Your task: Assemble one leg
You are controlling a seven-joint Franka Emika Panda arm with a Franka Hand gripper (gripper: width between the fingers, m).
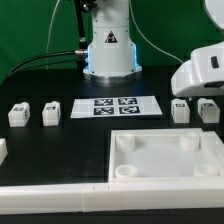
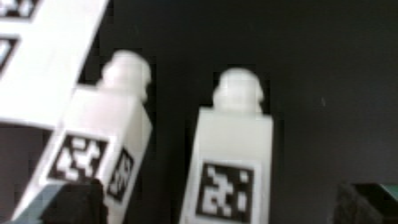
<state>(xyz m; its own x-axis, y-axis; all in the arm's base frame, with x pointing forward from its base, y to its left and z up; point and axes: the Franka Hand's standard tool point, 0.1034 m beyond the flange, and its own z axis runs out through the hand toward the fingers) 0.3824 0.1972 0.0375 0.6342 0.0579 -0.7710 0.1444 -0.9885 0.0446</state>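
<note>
Legs, qty 4: small white blocks w/ b&w tags, all lying loose on dark desk (image 1: 40, 88). Left outer leg (image 1: 17, 114) and left inner leg (image 1: 50, 112) sit left of marker board (image 1: 126, 106). Right inner leg (image 1: 180, 111) and right outer leg (image 1: 208, 110) sit right of the board, under the arm (image 1: 205, 68). Tool (image 2: 222, 205): open, fingertips (image 2: 63, 205) wide apart over right pair, holding nothing. Tray (image 1: 158, 136) w/ corner sockets near, centre-right, apart from legs. Long white bar (image 1: 60, 190) along near edge
</note>
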